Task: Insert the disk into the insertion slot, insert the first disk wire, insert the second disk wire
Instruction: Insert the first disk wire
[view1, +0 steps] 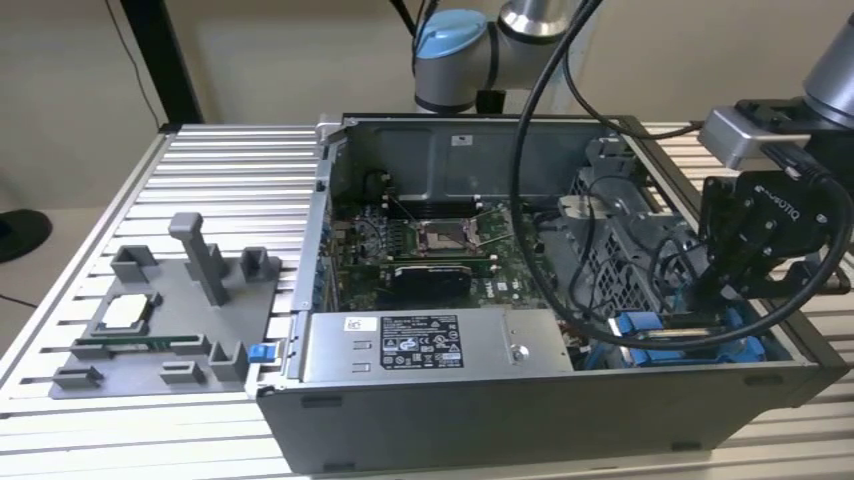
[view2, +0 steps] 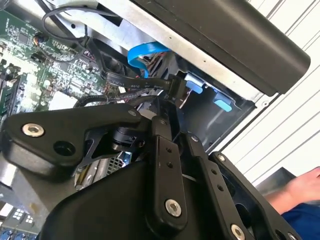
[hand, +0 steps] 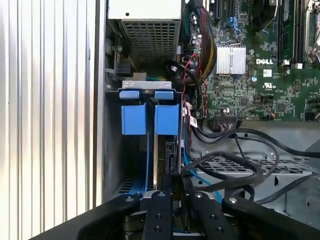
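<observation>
Open computer case (view1: 441, 420) is set on the counter (view1: 227, 160). Inside it a motherboard (view1: 441, 240) and a grey power-supply box (view1: 427, 345) are seen, and at the corner on the exterior view's right the disk (hand: 166, 119) is seated in the insertion slot (hand: 112, 150), with its blue carrier tabs exposed. The gripper (hand: 173, 187) is positioned just over that slot with a black wire connector (view2: 172, 89) at its tip; whether it is grasping or released cannot be told.

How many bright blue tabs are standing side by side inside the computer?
2. In the first wrist view, one blue tab is on the side nearer the ribbed table, the other blue tab right beside it, nearer the green circuit board. More could be hidden.
</observation>
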